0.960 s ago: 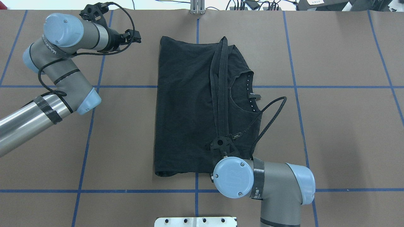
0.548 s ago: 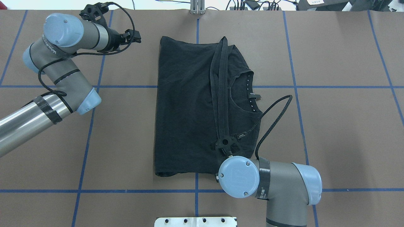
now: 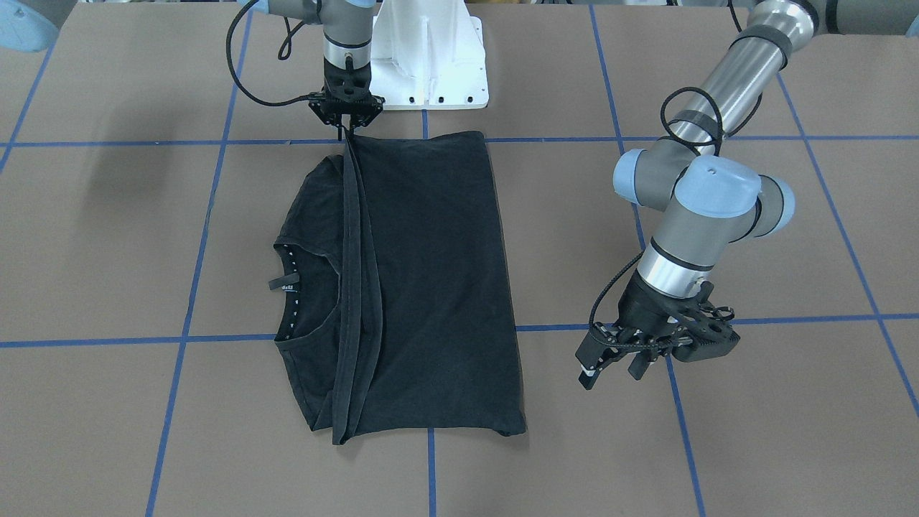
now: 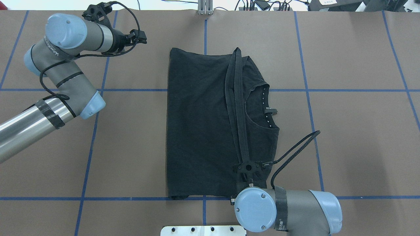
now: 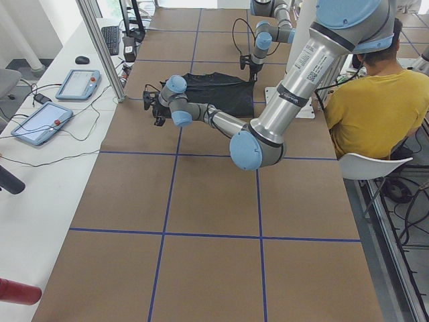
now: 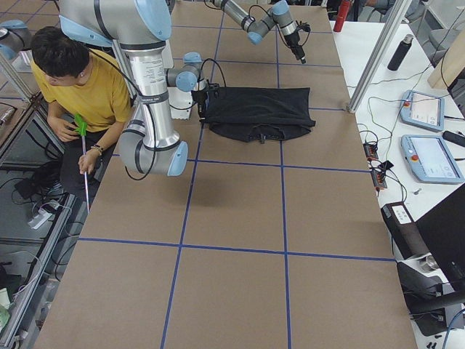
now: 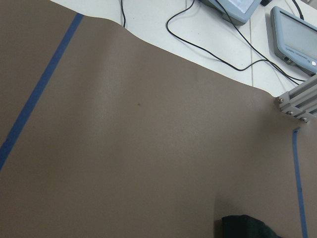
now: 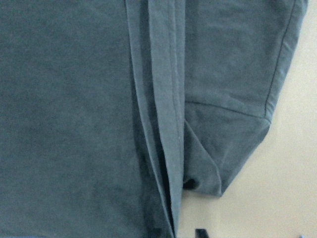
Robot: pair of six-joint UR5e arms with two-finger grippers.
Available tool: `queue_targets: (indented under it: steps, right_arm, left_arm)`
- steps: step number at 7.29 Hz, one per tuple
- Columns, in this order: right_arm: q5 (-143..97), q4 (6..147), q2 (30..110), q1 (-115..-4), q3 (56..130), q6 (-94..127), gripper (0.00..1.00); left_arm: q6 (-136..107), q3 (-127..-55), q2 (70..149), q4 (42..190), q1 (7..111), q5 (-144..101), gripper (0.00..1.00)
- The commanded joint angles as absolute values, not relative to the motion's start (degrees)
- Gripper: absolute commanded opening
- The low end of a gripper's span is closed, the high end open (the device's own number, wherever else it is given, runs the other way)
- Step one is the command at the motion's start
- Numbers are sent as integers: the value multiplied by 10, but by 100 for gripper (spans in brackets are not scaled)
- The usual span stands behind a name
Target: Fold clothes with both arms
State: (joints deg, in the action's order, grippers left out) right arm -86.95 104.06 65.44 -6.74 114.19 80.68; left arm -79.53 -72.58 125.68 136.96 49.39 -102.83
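Right gripper (image 3: 347,126) seemingly lets go of the T-shirt (image 3: 431,287) hem; left gripper (image 3: 610,372) fingers spread, empty.

1 T-shirt (image 4: 197,124), 2 arms (image 4: 65,82), 1 person (image 5: 375,107)

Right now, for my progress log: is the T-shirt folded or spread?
Folded. The T-shirt has its hem doubled over beside the collar, one end at the right gripper.

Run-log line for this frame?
right gripper: opening on T-shirt at robot-side edge | left gripper: open, off the cloth | T-shirt: one side folded over, flat on table
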Motion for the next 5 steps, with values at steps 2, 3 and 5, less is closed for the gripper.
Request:
queue_targets:
  steps: [2, 3, 5]
  right_arm:
    - [-872, 1042, 653, -95, 1140, 761, 100]
    - [-870, 1042, 649, -98, 1139, 761, 100]
    - [-871, 1041, 647, -101, 1128, 760, 61]
  left_arm:
    - [-795, -725, 1257, 1369, 494, -1028, 100]
    - [-795, -726, 1257, 1369, 494, -1028, 100]
    - [-795, -726, 1257, 1369, 494, -1028, 100]
